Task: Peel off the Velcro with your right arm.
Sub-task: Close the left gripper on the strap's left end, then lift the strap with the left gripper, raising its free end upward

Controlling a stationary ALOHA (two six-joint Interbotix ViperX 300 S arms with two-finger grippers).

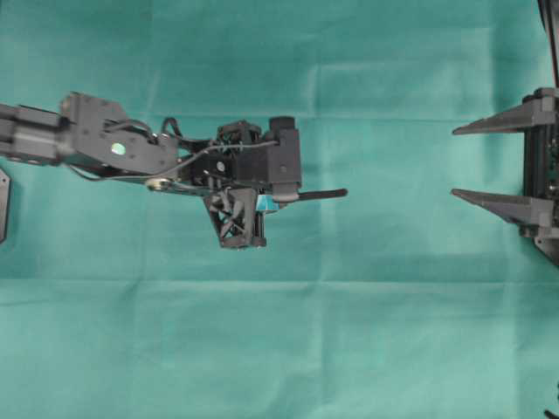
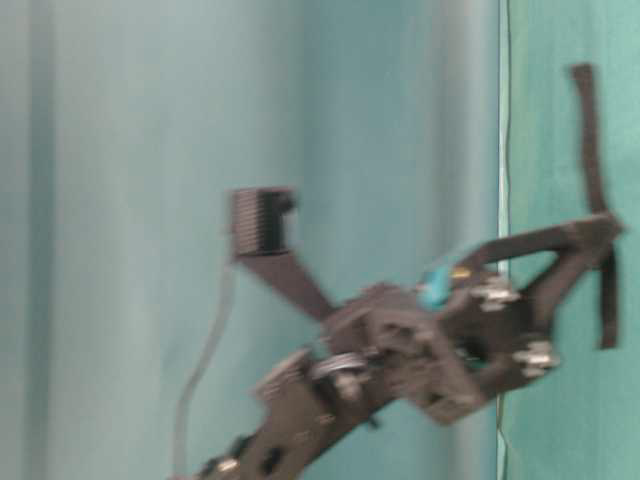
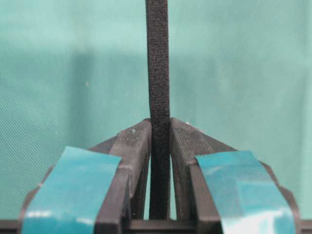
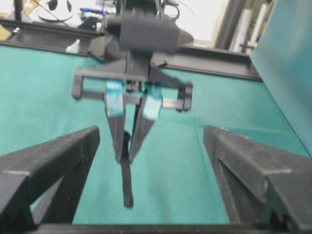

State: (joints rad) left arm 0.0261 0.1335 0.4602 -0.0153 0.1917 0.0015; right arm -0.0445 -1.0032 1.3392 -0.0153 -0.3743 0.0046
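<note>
The Velcro is a slim black strip held off the green cloth, one end pointing toward the right arm. My left gripper, the one with teal tape on its fingers, is shut on the strip near its middle. In the left wrist view the Velcro runs straight up from between the left gripper's pinched tips. My right gripper stands wide open at the right edge, well apart from the strip. From the right wrist, the Velcro hangs ahead between the open right gripper fingers, nearer the left one.
Green cloth covers the whole table, and a green backdrop stands behind it. A black part sits at the left edge. Beyond the table's far edge in the right wrist view is a black rail and clutter.
</note>
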